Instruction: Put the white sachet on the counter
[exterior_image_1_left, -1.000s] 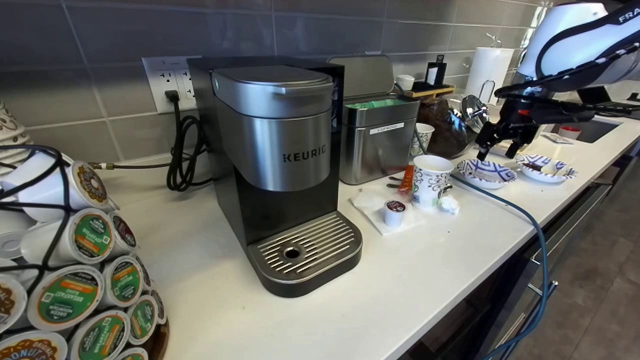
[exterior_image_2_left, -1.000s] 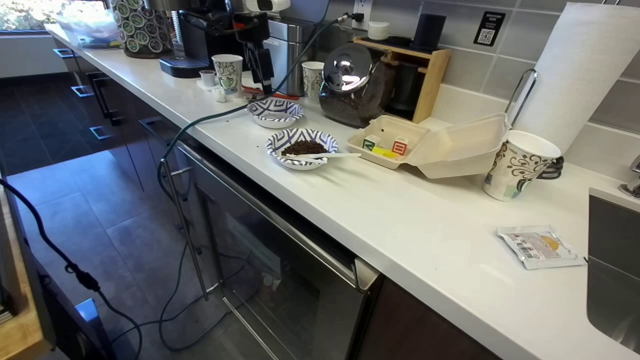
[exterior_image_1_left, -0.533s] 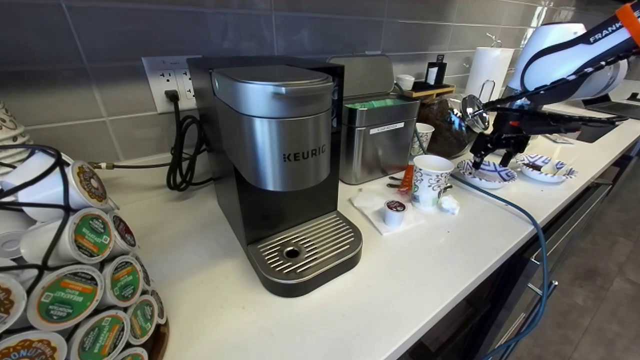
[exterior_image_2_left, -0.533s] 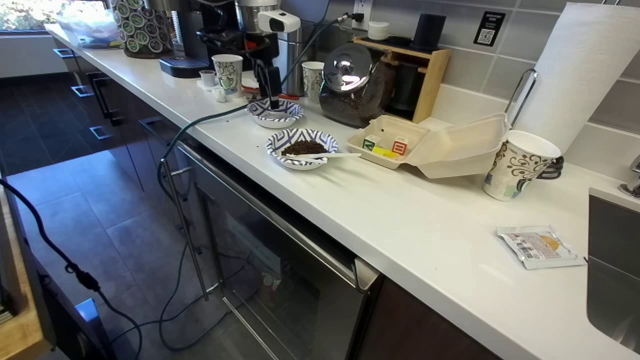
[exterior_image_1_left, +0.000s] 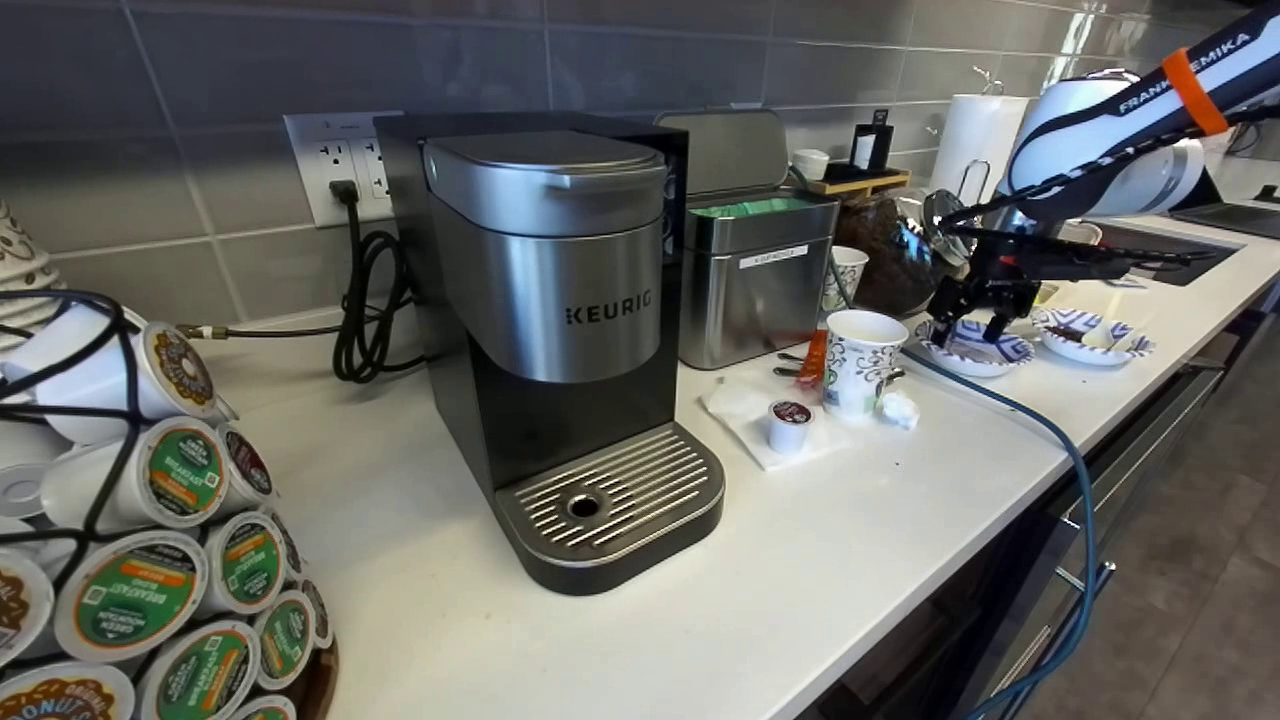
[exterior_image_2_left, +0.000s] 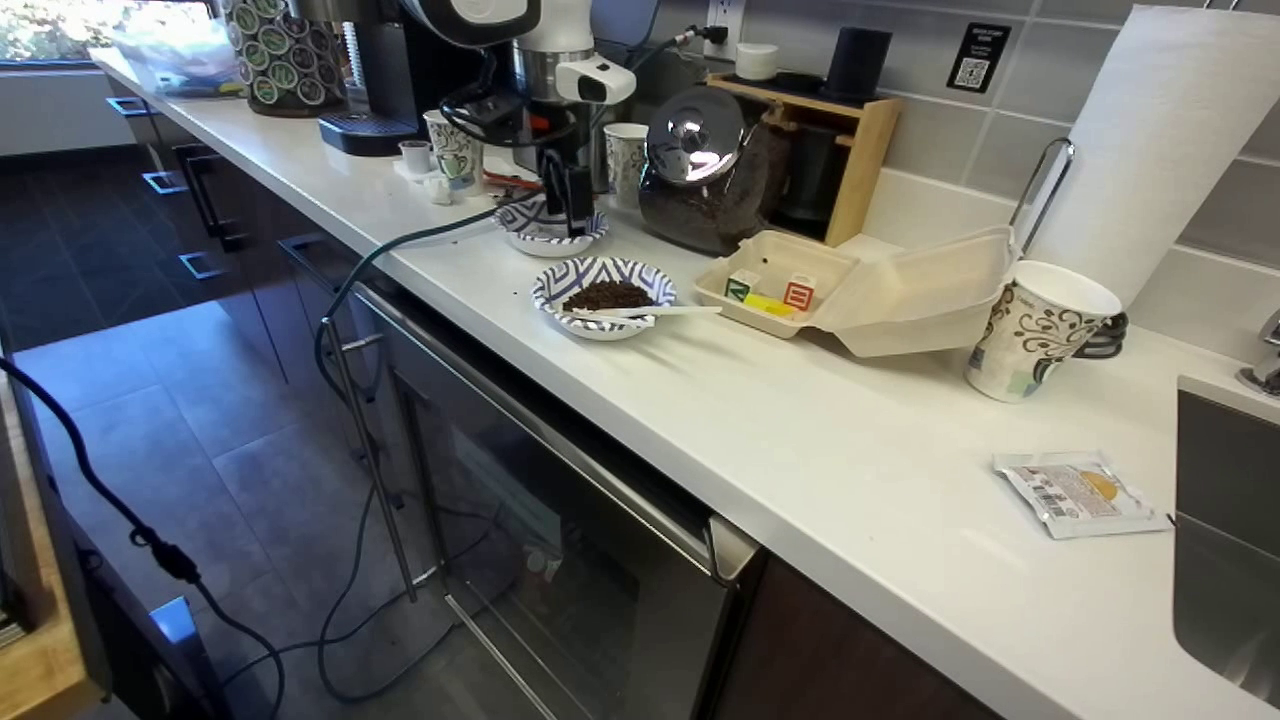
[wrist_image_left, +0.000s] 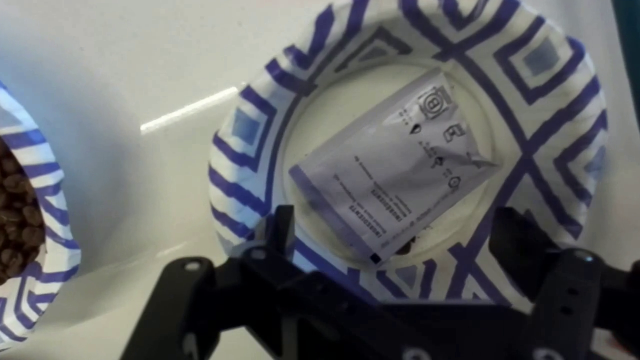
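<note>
First comes the end effector (wrist_image_left: 395, 217), spread wide, just over a patterned bowl (wrist_image_left: 240, 125). Inside that bowl, the sachet (wrist_image_left: 385, 170) lies print side up. Beneath is the pale desk (wrist_image_left: 165, 60), where another bowl (wrist_image_left: 56, 215) holds coffee beans (wrist_image_left: 17, 215); farther off, in an exterior view, stands a coffee machine (exterior_image_2_left: 372, 132).

I see a white arm (exterior_image_1_left: 1150, 122), FRANK and EMIKA lettered on its black stripe (exterior_image_1_left: 1145, 97), an orange band (exterior_image_1_left: 1194, 92) between; black cable (exterior_image_1_left: 1090, 168) runs alongside; pale screws (wrist_image_left: 192, 266) dot the black gripper (wrist_image_left: 394, 220).
</note>
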